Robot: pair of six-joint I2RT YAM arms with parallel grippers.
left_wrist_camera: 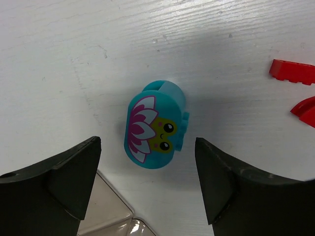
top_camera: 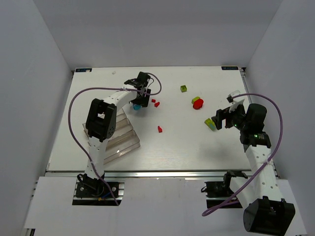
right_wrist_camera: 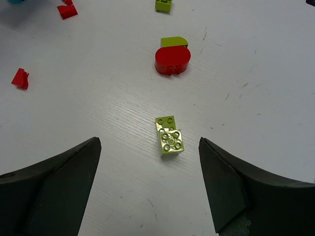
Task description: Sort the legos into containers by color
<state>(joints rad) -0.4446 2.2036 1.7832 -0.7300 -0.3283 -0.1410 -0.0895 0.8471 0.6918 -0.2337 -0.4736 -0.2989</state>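
Pick stage: your left gripper (left_wrist_camera: 147, 147), fingers apart, frames cyan brick (left_wrist_camera: 155, 125); right gripper (right_wrist_camera: 148, 147), fingers apart, above lime brick (right_wrist_camera: 170, 137). Next, likely: lower, close.

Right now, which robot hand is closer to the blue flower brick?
Left. The left hand hovers over the blue flower brick; the right hand is across the table, above a green brick.

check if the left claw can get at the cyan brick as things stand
Probably yes. The left claw is open, and the cyan brick lies bare on the table in line with the gap between its fingers. The red bits sit off to the side.
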